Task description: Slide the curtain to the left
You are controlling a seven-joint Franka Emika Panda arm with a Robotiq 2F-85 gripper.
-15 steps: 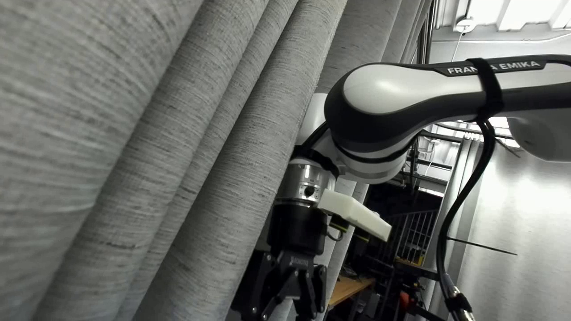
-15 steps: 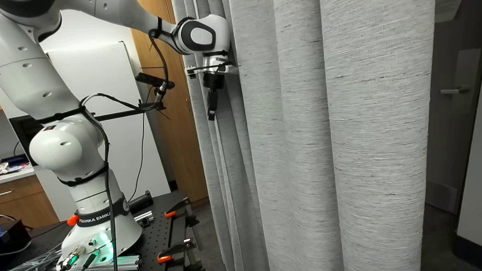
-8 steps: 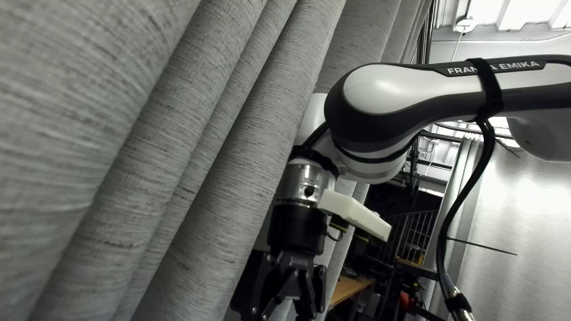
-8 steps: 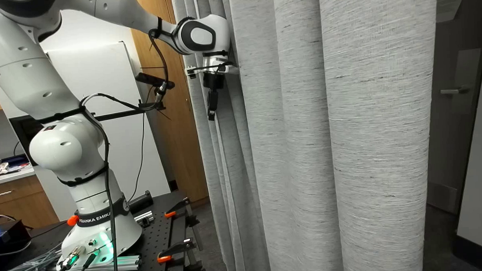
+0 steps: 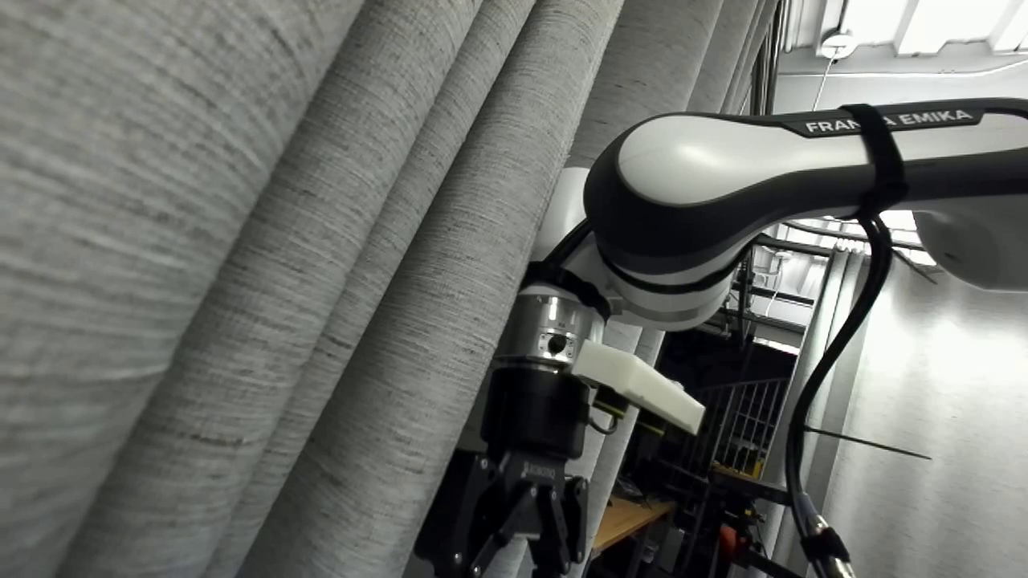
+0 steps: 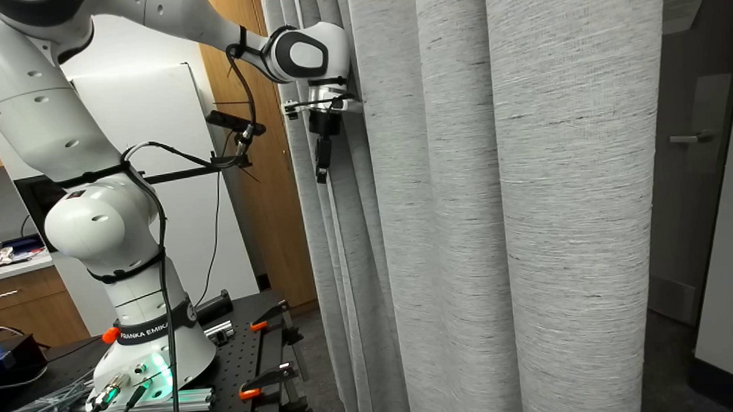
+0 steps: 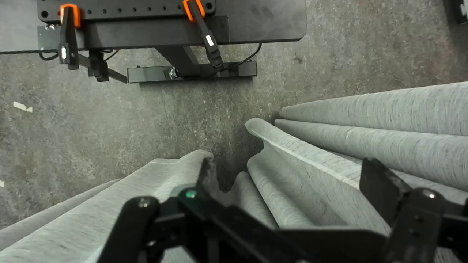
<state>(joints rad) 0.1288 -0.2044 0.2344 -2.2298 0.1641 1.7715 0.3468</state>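
The curtain [image 6: 524,194] is a large light-grey woven drape with deep folds. It also fills the left of an exterior view [image 5: 385,345] and the lower part of the wrist view [image 7: 398,146]. My gripper [image 6: 322,171] points down beside the folds near the curtain's far left part. In the wrist view the gripper [image 7: 289,166] has its fingers wide apart. Folds and a pale hemmed edge show below and between the fingers; the hem line runs up to the right finger. I cannot tell whether fabric touches the fingers. The fingertips are partly cut off in an exterior view [image 5: 514,554].
A black table [image 7: 256,22] with orange-tipped clamps [image 6: 269,383] carries the arm's base. A wooden cabinet [image 6: 268,173] stands behind the curtain's left side. A door with a handle [image 6: 692,138] is at the right. Grey floor [image 7: 120,117] lies between table and curtain.
The arm and gripper have not visibly moved. The curtain's near folds sway very slightly, and its right edge shifts a little right and then back.
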